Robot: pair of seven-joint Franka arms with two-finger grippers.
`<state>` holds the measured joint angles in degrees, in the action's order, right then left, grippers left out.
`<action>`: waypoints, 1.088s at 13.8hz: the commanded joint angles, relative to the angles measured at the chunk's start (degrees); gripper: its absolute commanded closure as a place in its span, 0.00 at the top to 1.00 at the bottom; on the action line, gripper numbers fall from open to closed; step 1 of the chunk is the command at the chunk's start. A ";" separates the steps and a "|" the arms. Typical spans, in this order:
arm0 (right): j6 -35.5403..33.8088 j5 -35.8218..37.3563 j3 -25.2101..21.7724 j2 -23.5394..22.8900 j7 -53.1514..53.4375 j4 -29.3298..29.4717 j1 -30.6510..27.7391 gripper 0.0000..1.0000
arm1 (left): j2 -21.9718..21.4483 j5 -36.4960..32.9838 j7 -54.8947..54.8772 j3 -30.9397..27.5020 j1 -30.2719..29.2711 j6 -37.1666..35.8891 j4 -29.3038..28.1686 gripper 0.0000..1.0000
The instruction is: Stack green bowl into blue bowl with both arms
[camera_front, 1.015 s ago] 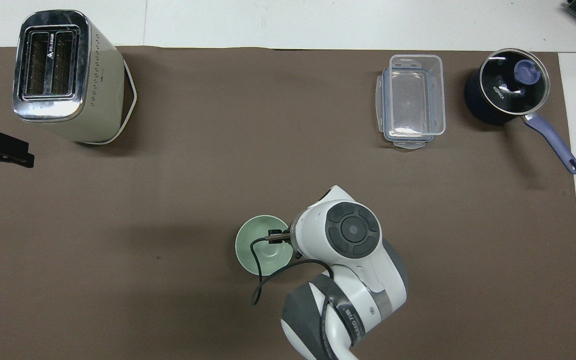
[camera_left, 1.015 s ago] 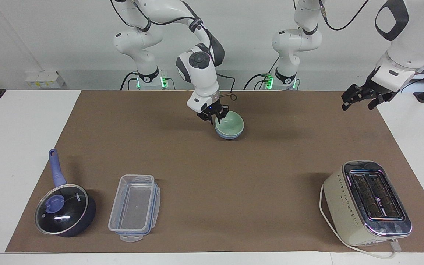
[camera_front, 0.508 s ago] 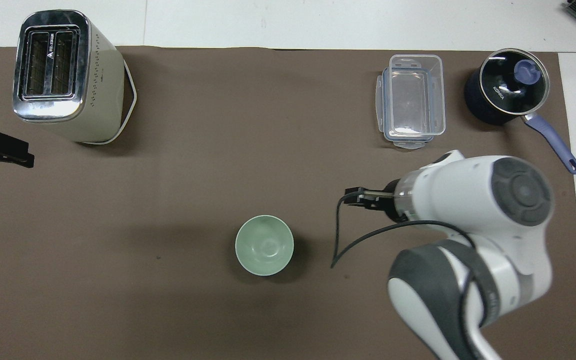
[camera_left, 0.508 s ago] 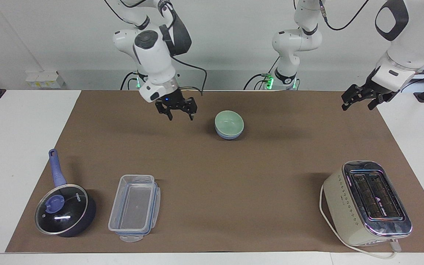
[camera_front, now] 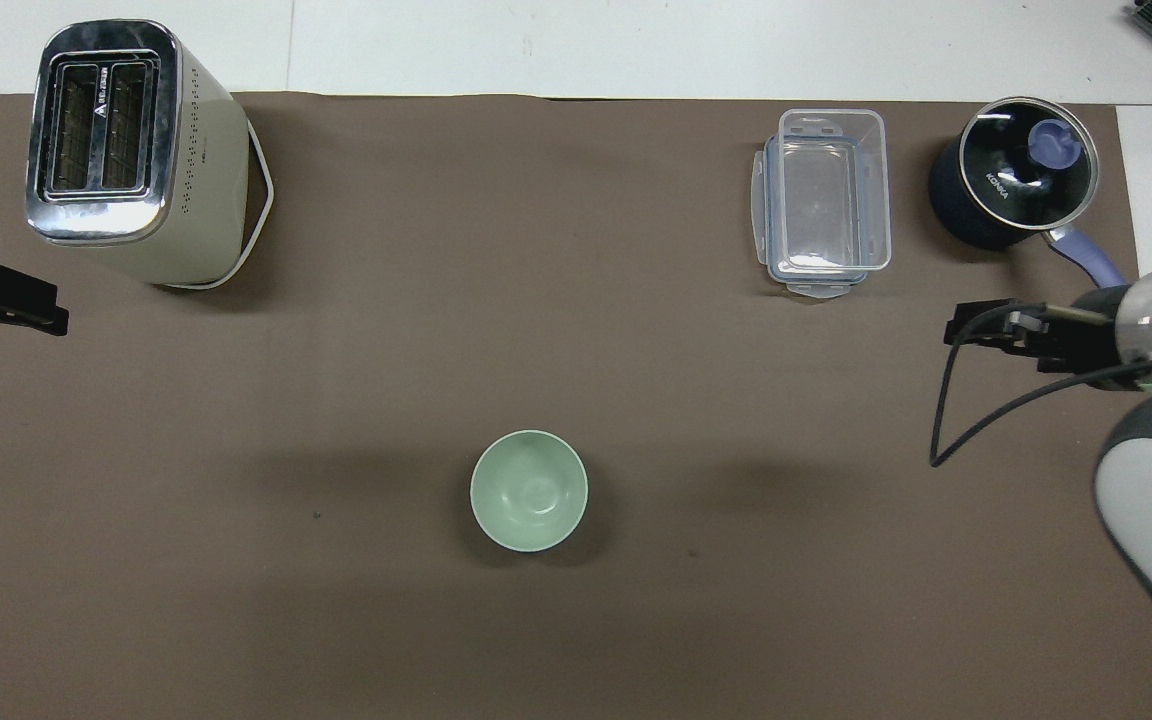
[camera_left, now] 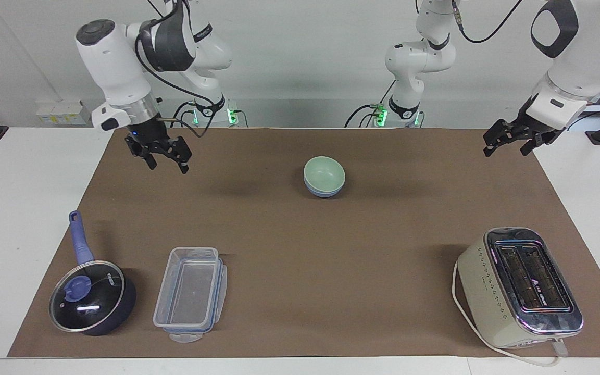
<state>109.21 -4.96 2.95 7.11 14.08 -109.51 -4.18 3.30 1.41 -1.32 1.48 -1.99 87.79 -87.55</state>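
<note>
Pale mint-green round bowl (camera_left: 324,172), plain, nested in pale cornflower-blue round bowl (camera_left: 324,192). Brown mat (camera_left: 331,260). Cream-and-chrome toaster (camera_left: 520,287). Dark blue lidded saucepan (camera_left: 91,298). Clear plastic container (camera_left: 190,294).

We read "KONKA" in white on the glass lid of the saucepan (camera_front: 1016,170) near the table corner at the right arm's end; the toaster (camera_front: 126,150) carries a small logo and wording we cannot make out

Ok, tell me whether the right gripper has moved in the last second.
Yes. The right gripper left the green bowl and swung toward the right arm's end of the table, now over the mat, empty and open.
</note>
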 commanded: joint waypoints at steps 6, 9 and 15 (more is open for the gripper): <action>-22.52 7.50 1.09 -10.25 -0.54 26.95 -1.01 1.00 | -0.23 -0.53 0.18 0.37 -0.56 -0.86 0.19 1.00; -25.10 7.86 1.35 -12.03 -0.80 30.15 -0.83 1.00 | -0.23 -0.62 0.18 0.37 -0.56 -0.86 0.19 1.00; -23.96 6.81 1.44 -8.61 -1.07 24.10 -0.75 1.00 | -0.23 -0.62 0.18 0.37 -0.56 -0.86 0.19 1.00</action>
<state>85.40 1.60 4.07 -3.62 14.07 -82.34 -4.75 3.30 1.41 -1.32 1.48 -1.99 87.79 -87.55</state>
